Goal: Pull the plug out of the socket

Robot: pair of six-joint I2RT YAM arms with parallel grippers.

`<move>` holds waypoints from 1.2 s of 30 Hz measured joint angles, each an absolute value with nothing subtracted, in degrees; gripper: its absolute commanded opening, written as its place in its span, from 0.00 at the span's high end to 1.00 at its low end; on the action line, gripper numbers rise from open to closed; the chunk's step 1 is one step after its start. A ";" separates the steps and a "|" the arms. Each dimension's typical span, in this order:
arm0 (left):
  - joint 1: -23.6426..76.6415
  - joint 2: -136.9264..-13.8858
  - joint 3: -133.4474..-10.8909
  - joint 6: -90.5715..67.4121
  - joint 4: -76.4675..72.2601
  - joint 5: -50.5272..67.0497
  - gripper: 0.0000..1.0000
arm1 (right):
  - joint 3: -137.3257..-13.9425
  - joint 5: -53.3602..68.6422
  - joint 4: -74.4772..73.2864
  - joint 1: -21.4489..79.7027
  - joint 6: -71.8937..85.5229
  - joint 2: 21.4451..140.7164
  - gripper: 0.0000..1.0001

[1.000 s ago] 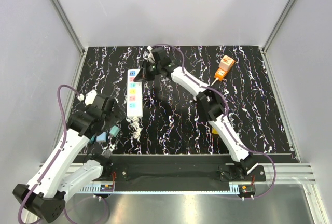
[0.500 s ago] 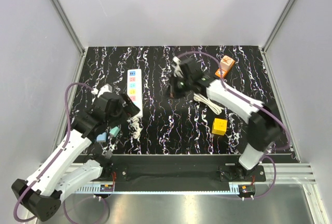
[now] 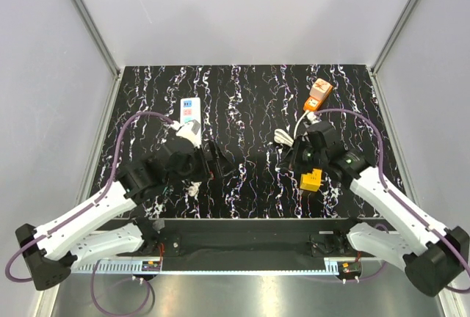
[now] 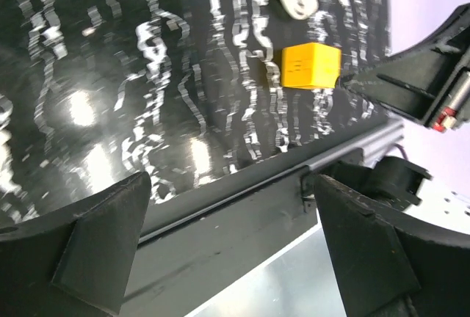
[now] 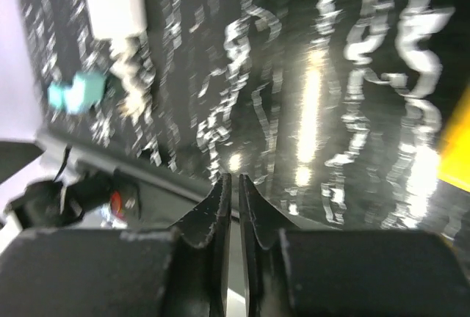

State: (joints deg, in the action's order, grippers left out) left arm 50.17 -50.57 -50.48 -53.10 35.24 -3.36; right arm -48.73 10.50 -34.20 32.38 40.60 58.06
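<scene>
Left gripper (image 4: 231, 214) gapes wide and empty. Right gripper (image 5: 235, 185) looks barely parted (the view is blurred), holding nothing. Plug (image 3: 282, 137) lies joined to socket (image 3: 189, 108).

The table top (image 3: 242, 97) is black with white veins, like marble. Toward its right front lies a small yellow cube (image 3: 311, 180). The left wrist view shows the same yellow cube (image 4: 311, 65) flat on the surface, near the front edge. Farther back on the right lies an orange box-shaped object (image 3: 318, 95), a little turned, with a white patch on its top. In the right wrist view a teal block (image 5: 76, 92) appears, blurred, close to the front edge. A black metal rail (image 3: 250, 240) runs along this edge. Pale grey walls (image 3: 242, 16) and aluminium posts (image 3: 89, 23) enclose the space.
</scene>
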 measured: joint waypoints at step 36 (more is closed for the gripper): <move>42.57 -136.99 -116.64 -23.29 6.59 8.95 0.13 | -54.04 1.56 -41.63 2.28 28.71 65.98 0.73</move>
